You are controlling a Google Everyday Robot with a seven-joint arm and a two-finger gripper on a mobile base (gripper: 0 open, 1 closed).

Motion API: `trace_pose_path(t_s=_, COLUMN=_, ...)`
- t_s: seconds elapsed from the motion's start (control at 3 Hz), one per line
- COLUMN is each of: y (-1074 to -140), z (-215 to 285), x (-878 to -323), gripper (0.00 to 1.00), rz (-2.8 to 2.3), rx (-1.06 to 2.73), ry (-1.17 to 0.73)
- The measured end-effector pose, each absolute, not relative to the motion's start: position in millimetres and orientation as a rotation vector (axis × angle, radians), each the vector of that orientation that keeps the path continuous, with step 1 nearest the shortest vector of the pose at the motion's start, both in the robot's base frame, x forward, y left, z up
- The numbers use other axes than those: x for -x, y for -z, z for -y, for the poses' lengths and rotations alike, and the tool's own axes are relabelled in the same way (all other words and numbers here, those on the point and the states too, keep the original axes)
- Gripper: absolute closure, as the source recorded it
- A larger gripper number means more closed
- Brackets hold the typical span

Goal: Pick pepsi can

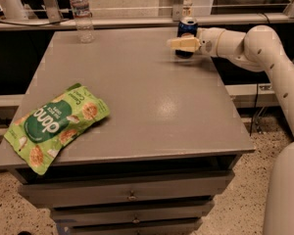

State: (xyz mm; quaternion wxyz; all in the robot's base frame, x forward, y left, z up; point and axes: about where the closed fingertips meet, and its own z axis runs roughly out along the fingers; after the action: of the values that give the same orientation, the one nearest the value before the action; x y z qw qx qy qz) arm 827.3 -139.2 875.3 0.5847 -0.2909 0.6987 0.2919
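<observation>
**Blue pepsi can [187,27] meets tool [182,44] at far edge**

Upright near the far right corner of the grey bench [152,97], the can is partly covered by the cream tool, reaching in from the right. The tool is apart; whether it is closing cannot be told. A green snack bag [56,124] lies front left; a water bottle [81,13] stands far left.

White rounded arm [264,48], dark dots along it, cream claw [179,44] at far table [152,106] edge
</observation>
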Motion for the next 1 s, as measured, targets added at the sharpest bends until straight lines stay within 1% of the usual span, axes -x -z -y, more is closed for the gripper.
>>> trace_pose_path(t_s=0.33, y=-878, z=131, x=-823, gripper=0.41, rz=-1.629, rx=0.698, ry=-0.694)
trace_pose_path(t_s=0.67, y=-898, z=119, x=-807, gripper=0.64, rz=-1.603, rx=0.726, ry=-0.715)
trace_pose_path(t_s=1.0, y=-929, z=101, x=-794, gripper=0.87, rz=-1.554, rx=0.742, ry=-0.791)
